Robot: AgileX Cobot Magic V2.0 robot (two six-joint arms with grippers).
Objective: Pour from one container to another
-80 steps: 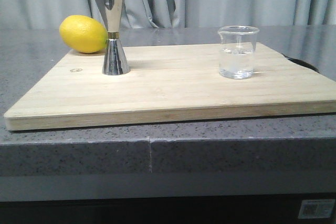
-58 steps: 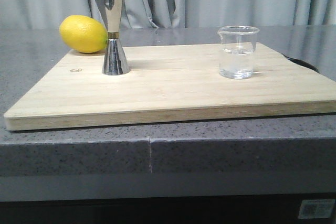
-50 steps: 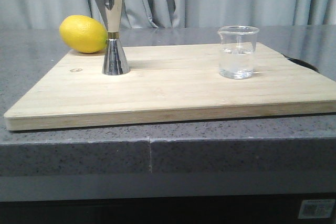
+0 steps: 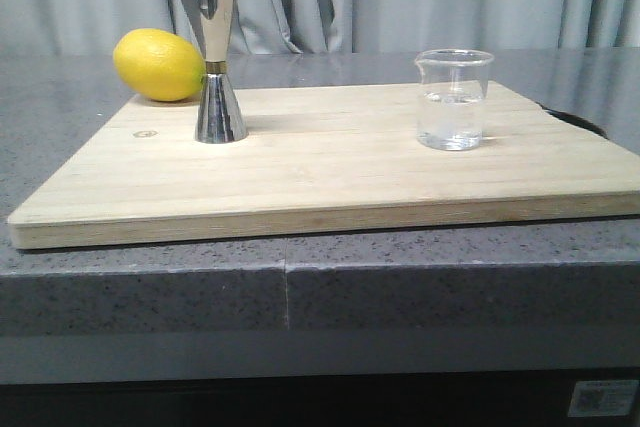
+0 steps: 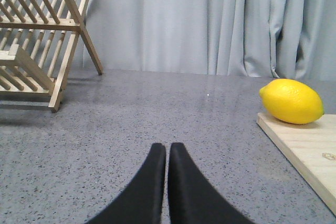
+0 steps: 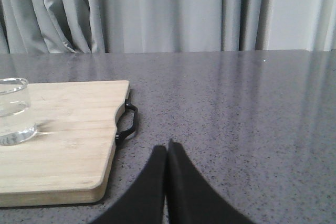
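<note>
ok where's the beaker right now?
In the front view the beaker stands upright on the right part of the cutting board, well apart from the jigger at the left.

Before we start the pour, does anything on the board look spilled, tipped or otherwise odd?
Nothing stands out. The clear glass beaker and the steel hourglass jigger stand upright on the dry wooden cutting board, apart from each other, with the yellow lemon beside the board's far left corner.

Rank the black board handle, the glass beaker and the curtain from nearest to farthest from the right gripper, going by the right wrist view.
1. Board handle: just ahead of the right gripper, on the board's edge.
2. Glass beaker: farther along, standing on the board.
3. Curtain: beyond the counter's far edge.
</note>
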